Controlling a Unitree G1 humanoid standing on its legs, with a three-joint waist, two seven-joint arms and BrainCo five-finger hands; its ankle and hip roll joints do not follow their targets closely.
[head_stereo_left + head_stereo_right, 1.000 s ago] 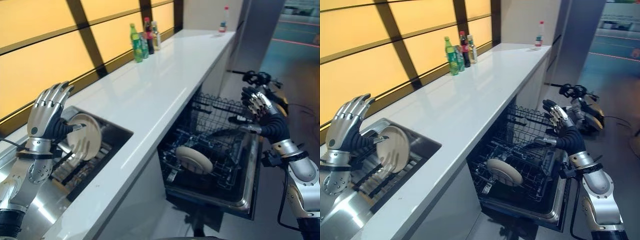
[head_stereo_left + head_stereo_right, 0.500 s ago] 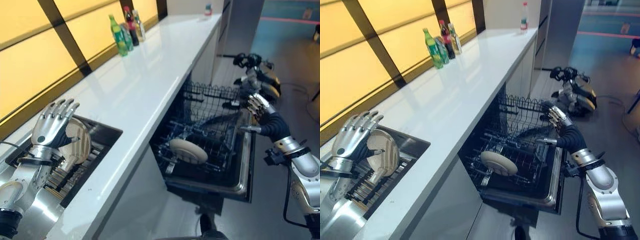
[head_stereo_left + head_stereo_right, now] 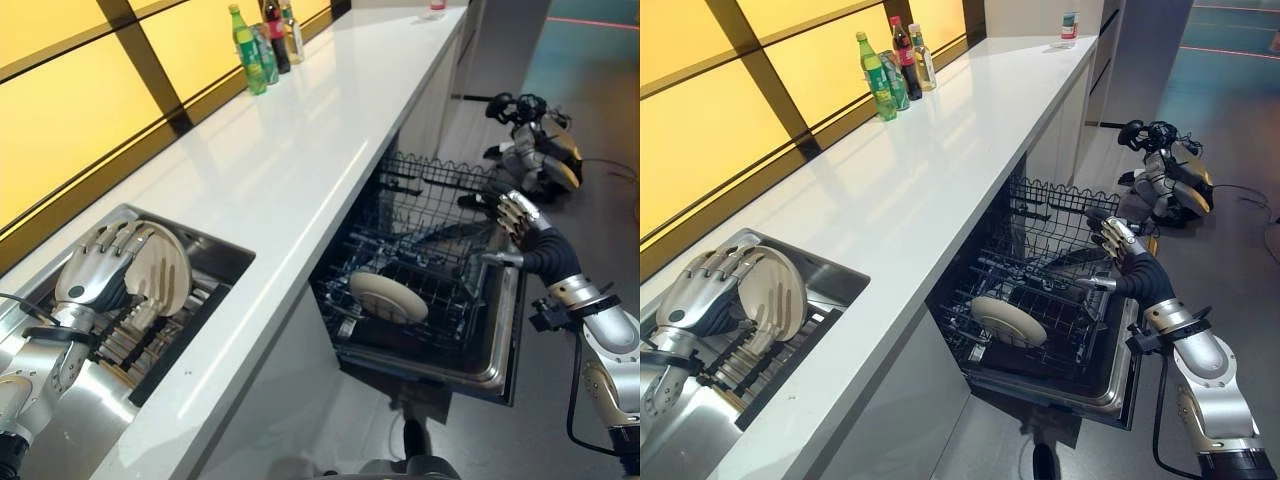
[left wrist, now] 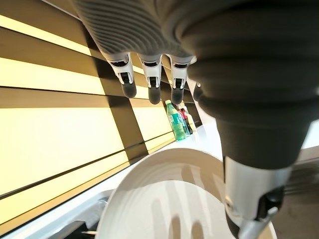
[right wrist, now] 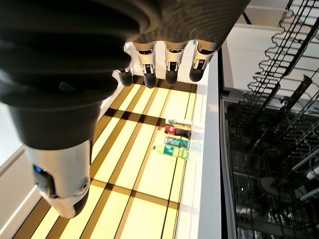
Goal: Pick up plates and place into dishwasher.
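The robot's left hand [image 3: 98, 270] reaches into the sink [image 3: 215, 250] at the end of the long white surface [image 3: 300, 150], its fingers straight and spread behind the rim of a cream plate [image 3: 165, 275] that stands on edge in the dark sink rack [image 3: 140, 335]. The left wrist view shows the fingertips [image 4: 152, 92] above the plate's upper edge and the thumb in front of its face, not yet closed on it. A second plate [image 3: 1008, 320] already lies in the lower basket [image 3: 1040, 290] of the open dishwasher, beside which the right hand [image 3: 515, 215] hangs with relaxed fingers, holding nothing. Bottles [image 3: 890, 65] stand close together, along the yellow wall panels.

The plate in the sink looks like glazed ceramic: rigid, moderately heavy for its size, smooth enough to slip, possibly wet, and likely to chip or break if knocked against steel or dropped. The sensible hold would seem to be at the top of the rim, thumb on the face and fingers on the back, lifting straight up so that the plate clears the rack's tines before it travels to the dishwasher.
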